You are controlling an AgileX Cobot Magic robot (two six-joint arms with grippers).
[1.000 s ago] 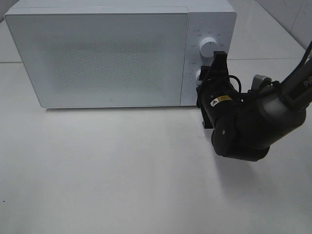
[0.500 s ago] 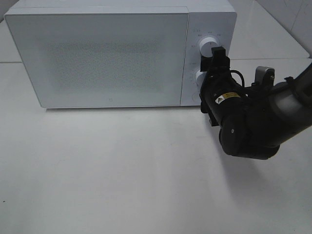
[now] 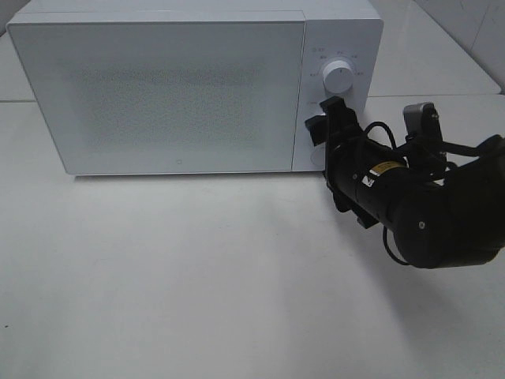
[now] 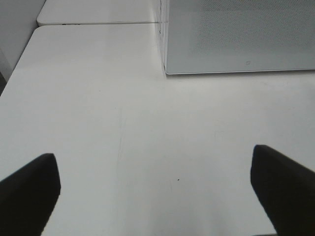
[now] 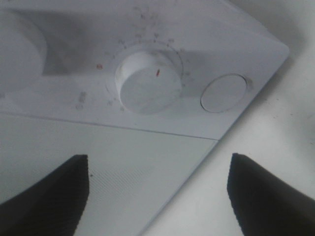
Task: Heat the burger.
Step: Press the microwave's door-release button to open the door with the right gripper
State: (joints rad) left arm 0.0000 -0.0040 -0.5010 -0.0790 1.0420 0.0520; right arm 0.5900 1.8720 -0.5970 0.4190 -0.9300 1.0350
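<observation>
The burger is out of view; the white microwave (image 3: 173, 87) stands with its door closed. My right gripper (image 3: 325, 118) is open at the control panel, its dark fingers apart on either side of the lower knob (image 5: 147, 83) without touching it. In the right wrist view the right gripper (image 5: 157, 196) shows both fingertips (image 5: 44, 196) low, with the knob's red mark pointing near the top of its scale. The left gripper (image 4: 157, 196) is open over bare table, in front of the microwave's (image 4: 236, 34) left corner, and holds nothing.
An upper knob (image 3: 340, 77) sits above the right gripper on the panel. A round button (image 5: 224, 92) lies beside the lower knob. The white table (image 3: 197, 276) stretches out in front of the microwave. A tiled wall rises at the back right.
The right gripper's jaws have spread apart off the lower knob, and its wrist has rolled while the arm's body shifted right. The left gripper has not moved.
</observation>
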